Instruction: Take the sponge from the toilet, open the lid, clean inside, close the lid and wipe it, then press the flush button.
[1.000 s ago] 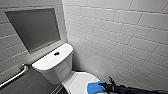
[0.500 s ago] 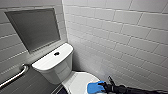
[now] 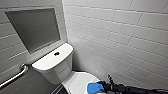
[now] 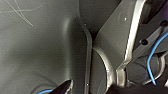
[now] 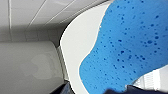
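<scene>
Sponge [image 3: 95, 88] sat at the right gripper [image 3: 102, 86], whose jaws were spread open. The dark arm reached in low from the right. In the right wrist view the sponge [image 5: 130, 47] lay flat against the lid [image 5: 80, 50], its wavy outline well inside the lid's curved rim. On the lid [image 3: 80, 81] it rested toward the edge away from the tank, on the side nearest the tiled wall [image 3: 120, 37]. The left gripper [image 4: 91, 90] was spread open.

One sponge, one toilet [image 3: 53, 67], one lid, lying shut, and one flush button [image 3: 56, 53], dark and round, in the middle of the tank top. One metal grab bar [image 3: 15, 76] ran along the wall left of the tank, and one dark recessed panel [image 3: 35, 28] was set above it.

The lid was smooth, white and glossy. The room was a narrow corner walled in pale rectangular tiles, with the toilet backed against the panel wall.
</scene>
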Robot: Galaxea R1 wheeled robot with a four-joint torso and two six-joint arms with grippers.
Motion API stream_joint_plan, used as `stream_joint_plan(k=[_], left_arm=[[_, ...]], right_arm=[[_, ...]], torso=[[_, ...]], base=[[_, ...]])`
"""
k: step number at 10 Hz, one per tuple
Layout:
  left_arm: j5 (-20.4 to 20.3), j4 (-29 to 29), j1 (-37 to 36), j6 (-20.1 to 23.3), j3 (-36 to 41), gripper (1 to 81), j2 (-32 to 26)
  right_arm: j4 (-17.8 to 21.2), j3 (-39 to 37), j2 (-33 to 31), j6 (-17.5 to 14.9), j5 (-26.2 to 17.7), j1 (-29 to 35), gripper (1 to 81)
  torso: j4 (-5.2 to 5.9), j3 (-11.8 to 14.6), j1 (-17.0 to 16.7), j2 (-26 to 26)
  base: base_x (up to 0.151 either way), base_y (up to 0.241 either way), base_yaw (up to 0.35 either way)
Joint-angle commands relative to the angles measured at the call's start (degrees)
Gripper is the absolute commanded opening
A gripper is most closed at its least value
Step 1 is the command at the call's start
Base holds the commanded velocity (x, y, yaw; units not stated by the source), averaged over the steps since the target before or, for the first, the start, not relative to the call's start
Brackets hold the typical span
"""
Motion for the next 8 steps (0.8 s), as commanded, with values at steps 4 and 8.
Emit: stream_joint_plan(k=[4, 8], left_arm=[[4.42, -1.53, 0.81, 0.34, 0.75, 81.1, 0.08], [4.5, -1.7, 0.82, 0.25, 0.13, 81.1, 0.17]], right_arm=[[0.23, -2.74, 1.1, -0.43, -2.52, 5.69, 81.1], [0.23, -4.06, 1.53, -0.17, -2.61, 7.02, 81.1]], torso=[[0.0, -4.17, 0.0, 0.0], [0.0, -4.61, 0.02, -0.02]], base=[[0.0, 0.0, 0.0], [0.0, 0.0, 0.0]])
